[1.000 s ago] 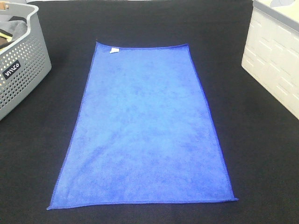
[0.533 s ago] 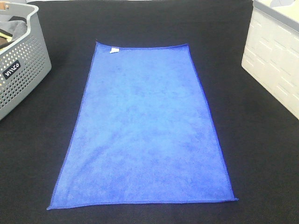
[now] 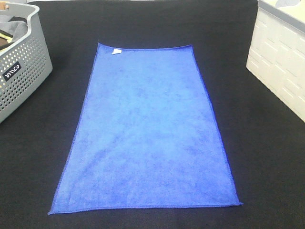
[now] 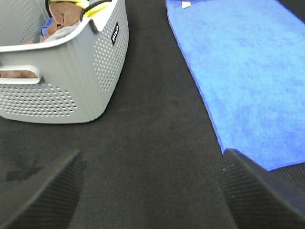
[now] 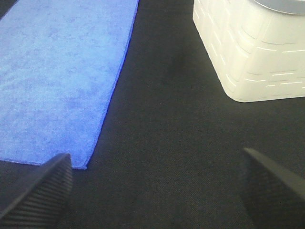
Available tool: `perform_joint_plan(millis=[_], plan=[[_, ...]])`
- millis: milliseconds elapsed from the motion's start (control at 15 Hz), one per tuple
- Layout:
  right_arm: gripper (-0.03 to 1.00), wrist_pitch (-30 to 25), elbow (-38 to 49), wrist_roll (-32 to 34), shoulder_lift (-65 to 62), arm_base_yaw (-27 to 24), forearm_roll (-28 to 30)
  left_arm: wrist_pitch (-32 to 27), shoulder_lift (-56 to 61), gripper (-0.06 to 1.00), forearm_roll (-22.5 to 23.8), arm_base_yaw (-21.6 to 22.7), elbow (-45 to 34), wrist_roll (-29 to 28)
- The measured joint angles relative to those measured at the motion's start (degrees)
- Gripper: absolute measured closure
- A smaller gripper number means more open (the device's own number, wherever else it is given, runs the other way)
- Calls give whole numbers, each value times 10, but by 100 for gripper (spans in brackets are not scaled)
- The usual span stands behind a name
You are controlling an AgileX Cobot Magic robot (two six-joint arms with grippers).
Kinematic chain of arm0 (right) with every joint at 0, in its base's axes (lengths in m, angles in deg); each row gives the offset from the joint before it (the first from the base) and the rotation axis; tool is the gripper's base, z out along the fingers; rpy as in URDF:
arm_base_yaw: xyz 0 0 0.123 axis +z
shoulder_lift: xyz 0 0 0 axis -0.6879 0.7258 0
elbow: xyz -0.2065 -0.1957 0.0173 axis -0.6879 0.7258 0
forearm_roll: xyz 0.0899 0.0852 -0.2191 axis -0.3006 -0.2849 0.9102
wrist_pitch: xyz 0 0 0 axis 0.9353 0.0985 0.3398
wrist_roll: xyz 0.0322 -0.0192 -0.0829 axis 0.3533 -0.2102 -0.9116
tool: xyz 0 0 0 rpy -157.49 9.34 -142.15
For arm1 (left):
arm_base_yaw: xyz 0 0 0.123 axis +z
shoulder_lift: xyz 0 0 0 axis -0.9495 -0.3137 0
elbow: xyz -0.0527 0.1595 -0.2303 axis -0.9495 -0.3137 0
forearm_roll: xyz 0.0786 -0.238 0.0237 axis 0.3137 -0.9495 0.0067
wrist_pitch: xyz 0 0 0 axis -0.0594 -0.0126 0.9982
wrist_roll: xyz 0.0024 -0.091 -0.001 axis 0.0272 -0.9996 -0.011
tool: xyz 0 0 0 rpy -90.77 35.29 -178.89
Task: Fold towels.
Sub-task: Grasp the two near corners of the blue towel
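Observation:
A blue towel (image 3: 147, 129) lies flat and unfolded on the black table, long side running away from me, with a small white tag (image 3: 116, 51) at its far left corner. It also shows in the left wrist view (image 4: 243, 71) and the right wrist view (image 5: 57, 71). Neither gripper shows in the high view. My left gripper (image 4: 152, 191) is open and empty over bare table, left of the towel's near left corner. My right gripper (image 5: 157, 191) is open and empty over bare table, right of the towel's near right corner.
A grey perforated basket (image 3: 21, 71) holding several cloths (image 4: 62, 19) stands at the far left. A white bin (image 3: 281, 67) stands at the right edge; it also shows in the right wrist view (image 5: 252, 52). The black table cloth (image 3: 257, 157) surrounds the towel.

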Motion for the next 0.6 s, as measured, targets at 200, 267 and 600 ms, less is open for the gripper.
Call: perform_joint_plan(millis=[200, 267, 600], plan=[[10, 25, -16, 31, 61, 0, 0, 95, -27, 19, -3, 0, 10, -10], [10, 30, -25, 45, 99, 0, -2, 122, -51, 19, -12, 0, 10, -26], [12, 38, -44, 72, 281, 0, -57, 143, -219, 19, -135, 0, 10, -69]])
